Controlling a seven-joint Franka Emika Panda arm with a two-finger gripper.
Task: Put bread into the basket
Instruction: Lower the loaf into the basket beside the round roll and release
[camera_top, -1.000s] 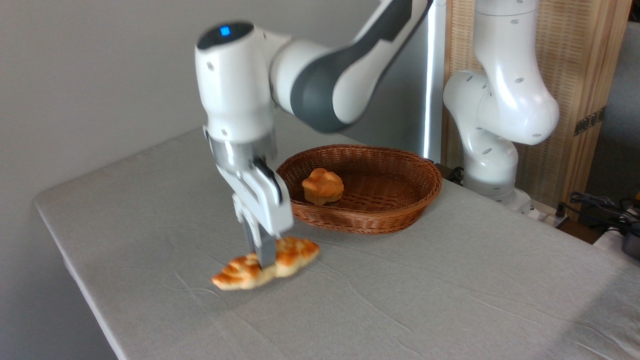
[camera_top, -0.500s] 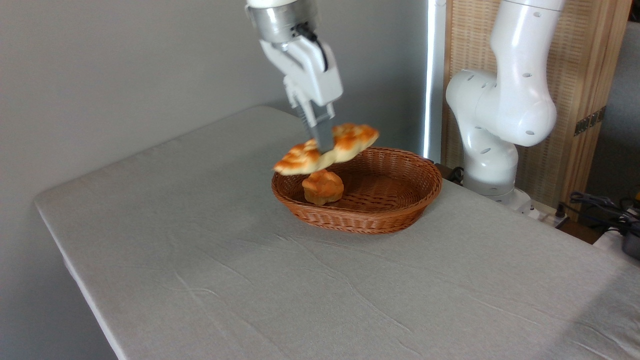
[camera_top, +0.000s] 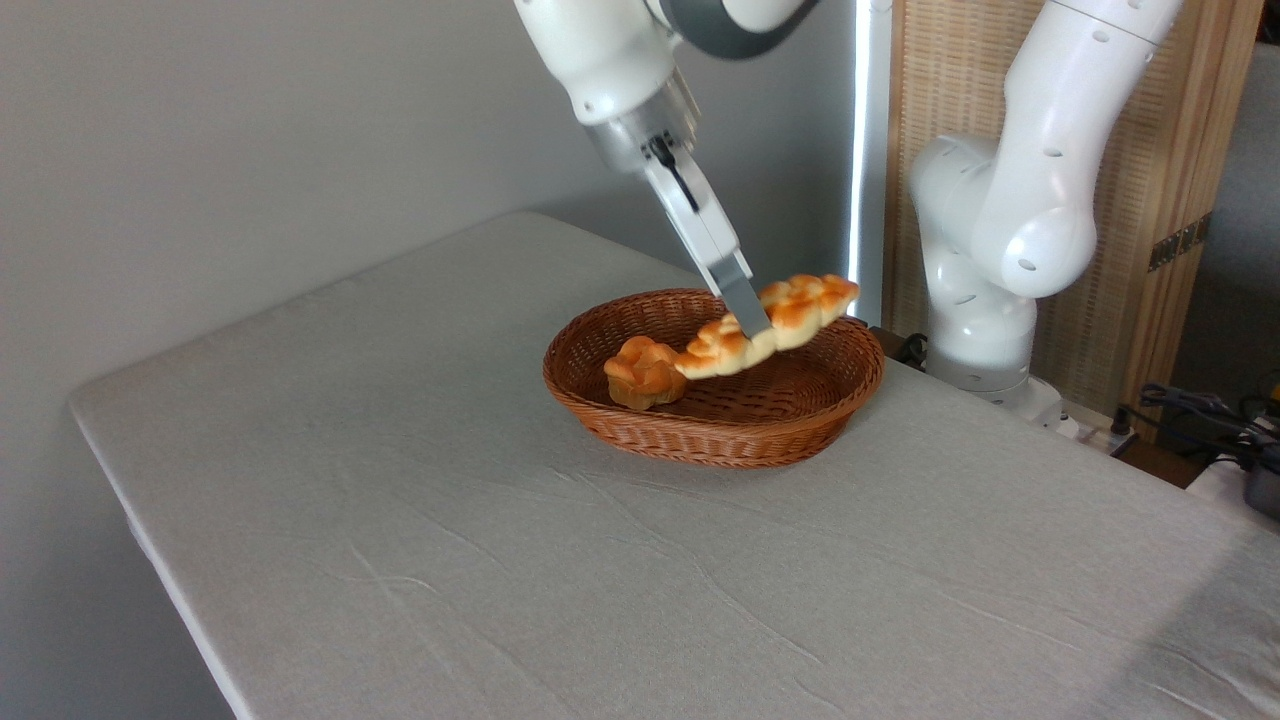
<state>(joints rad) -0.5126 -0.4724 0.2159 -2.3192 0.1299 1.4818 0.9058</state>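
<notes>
Grey cloth covers the table (camera_top: 640, 560), bare now at the front where the bread (camera_top: 768, 322) lay a second ago; farther back stands one wicker basket (camera_top: 720, 440) with one small round bun (camera_top: 645, 370) at its left side. Above the basket's middle the single gripper (camera_top: 752, 318), tilted, is clamped on the one braided loaf, which half a second ago hung over the near left rim and has since moved right and sunk toward the floor of the basket, its left tip just beside the bun. I judge only lowering and letting go remain; behind, the arm's white base (camera_top: 985, 340) stands by a wooden screen (camera_top: 1150, 150).
</notes>
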